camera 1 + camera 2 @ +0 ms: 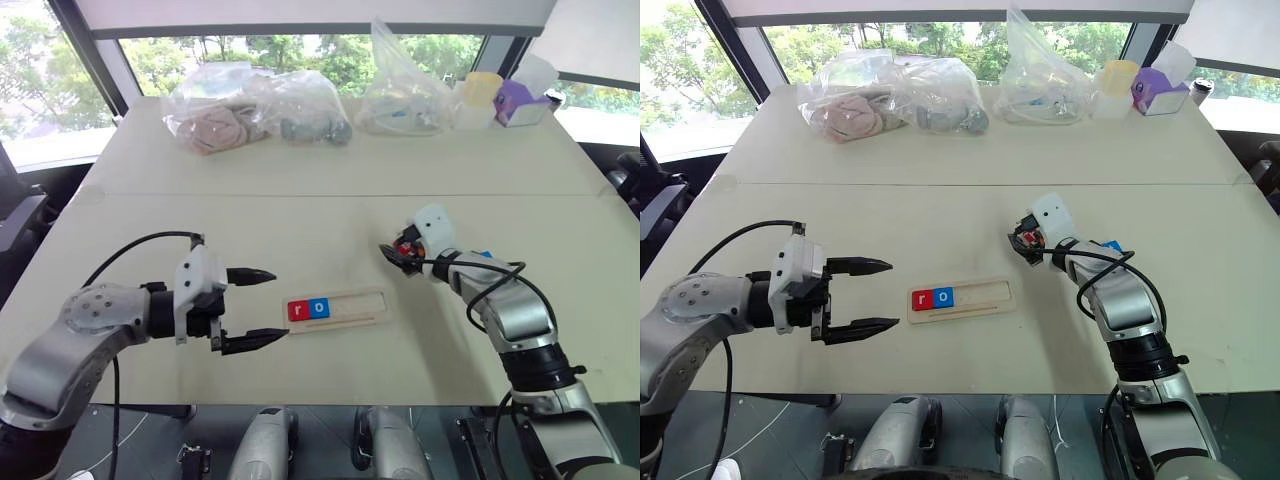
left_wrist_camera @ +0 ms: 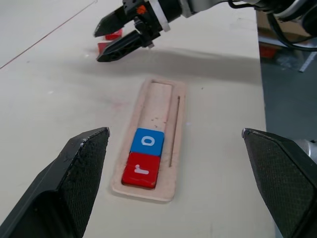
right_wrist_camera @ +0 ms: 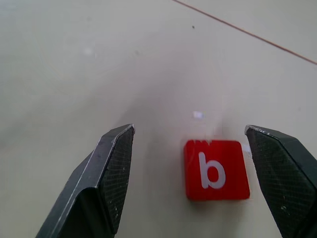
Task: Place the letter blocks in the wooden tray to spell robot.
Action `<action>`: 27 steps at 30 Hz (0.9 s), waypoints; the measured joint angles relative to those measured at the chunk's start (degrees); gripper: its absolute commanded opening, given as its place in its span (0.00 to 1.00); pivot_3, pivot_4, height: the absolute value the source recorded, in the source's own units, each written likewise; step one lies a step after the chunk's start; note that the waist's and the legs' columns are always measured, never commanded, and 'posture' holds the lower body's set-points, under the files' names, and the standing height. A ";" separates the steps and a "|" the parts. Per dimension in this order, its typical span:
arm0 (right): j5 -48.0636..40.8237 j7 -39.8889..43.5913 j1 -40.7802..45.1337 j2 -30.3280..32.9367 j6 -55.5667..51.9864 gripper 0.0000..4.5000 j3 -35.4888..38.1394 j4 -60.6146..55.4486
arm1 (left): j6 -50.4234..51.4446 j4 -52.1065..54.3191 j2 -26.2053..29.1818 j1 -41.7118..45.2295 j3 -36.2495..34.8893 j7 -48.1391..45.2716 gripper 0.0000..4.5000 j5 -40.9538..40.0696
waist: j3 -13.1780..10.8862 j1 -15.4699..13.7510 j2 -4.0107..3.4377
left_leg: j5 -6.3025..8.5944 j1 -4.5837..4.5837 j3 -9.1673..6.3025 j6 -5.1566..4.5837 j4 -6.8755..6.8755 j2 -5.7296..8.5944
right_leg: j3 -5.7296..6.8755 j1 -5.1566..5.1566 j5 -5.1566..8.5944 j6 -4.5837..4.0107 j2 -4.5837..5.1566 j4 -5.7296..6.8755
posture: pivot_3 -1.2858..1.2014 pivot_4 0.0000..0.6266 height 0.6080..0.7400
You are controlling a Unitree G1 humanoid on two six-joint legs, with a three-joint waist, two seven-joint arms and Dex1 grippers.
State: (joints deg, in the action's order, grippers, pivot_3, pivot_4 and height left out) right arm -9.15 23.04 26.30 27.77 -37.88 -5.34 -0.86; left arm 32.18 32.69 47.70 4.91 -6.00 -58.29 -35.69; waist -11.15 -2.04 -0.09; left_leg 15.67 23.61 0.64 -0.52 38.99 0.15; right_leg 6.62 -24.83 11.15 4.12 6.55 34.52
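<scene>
The wooden tray (image 1: 352,309) lies near the table's front edge. A red "r" block (image 1: 298,310) and a blue "o" block (image 1: 319,308) sit side by side at its left end. My left gripper (image 1: 264,304) hovers open just left of the tray, holding nothing, and points along it (image 2: 157,101). My right gripper (image 3: 189,131) is open, low over the table behind and to the right of the tray. A red "b" block (image 3: 216,170) lies flat between its fingers, nearer one of them, and is not gripped. A blue block (image 1: 1112,245) lies beside the right forearm.
Clear plastic bags (image 1: 255,108) of items line the back of the table, with another bag (image 1: 402,95), a yellow cup (image 1: 482,90) and a purple box (image 1: 518,100) at the back right. The table's front edge runs close below the tray.
</scene>
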 measured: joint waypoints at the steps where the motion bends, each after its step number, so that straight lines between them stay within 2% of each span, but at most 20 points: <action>1: 0.09 0.01 0.00 -0.13 0.29 0.80 0.06 0.49 | 0.00 0.18 0.01 -0.06 0.00 0.06 0.99 0.00 | 0.00 0.00 0.00 | 0.00 0.00 0.01 0.00 0.00 0.00 | -0.01 0.00 0.00 0.00 0.00 0.00 | 0.52 0.24 1.00; 9: -0.06 0.34 0.37 -2.03 -0.04 0.80 0.78 2.87 | -0.01 0.75 0.11 -0.07 -0.03 1.04 0.99 0.04 | 0.00 0.26 0.00 | 0.00 -0.06 0.16 0.00 0.00 -0.01 | -0.14 -0.05 -0.02 0.03 -0.02 0.09 | 0.52 0.24 1.00; 12: -0.52 0.33 1.09 -2.58 -1.89 0.62 1.54 3.36 | 0.00 0.75 0.12 0.03 -0.02 1.15 1.00 0.05 | 0.00 0.30 0.00 | 0.00 -0.10 0.24 0.00 0.00 -0.01 | -0.17 -0.04 -0.01 0.01 -0.02 0.13 | 0.52 0.24 1.00; 15: -1.20 0.18 1.26 -3.16 -3.87 0.27 2.44 3.23 | 0.00 0.75 0.52 0.03 -0.02 1.05 1.00 0.05 | 0.01 0.17 0.00 | 0.00 -0.11 0.34 0.00 0.01 -0.02 | -0.19 -0.04 0.02 -0.03 -0.02 0.14 | 0.52 0.24 1.00; 21: -2.64 -1.37 -0.18 -2.81 -11.28 0.27 6.26 -1.82 | -0.20 0.78 0.73 -0.44 0.77 0.17 1.00 0.18 | 0.01 -0.20 -0.01 | 0.00 -0.09 0.43 0.00 0.02 -0.02 | -0.23 -0.06 0.05 -0.08 -0.01 0.13 | 0.52 0.24 1.00; 27: -6.31 -4.56 -9.59 -1.71 -27.22 0.27 14.86 -23.99 | -1.20 -0.52 0.31 0.57 2.50 -0.39 1.00 0.67 | 0.00 -0.05 -0.02 | 0.01 -0.06 0.47 -0.02 -0.04 -0.08 | -0.26 -0.17 0.00 0.03 -0.01 0.14 | 0.52 0.24 1.00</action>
State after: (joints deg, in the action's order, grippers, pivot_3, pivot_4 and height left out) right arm -15.47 18.48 16.71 26.06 -65.10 9.51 -24.84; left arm 30.98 32.17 48.00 5.48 -3.50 -58.67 -35.02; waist -11.14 -2.09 -0.11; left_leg 15.68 23.55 1.10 -0.54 38.95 0.08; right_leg 6.36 -25.00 11.15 4.15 6.54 34.66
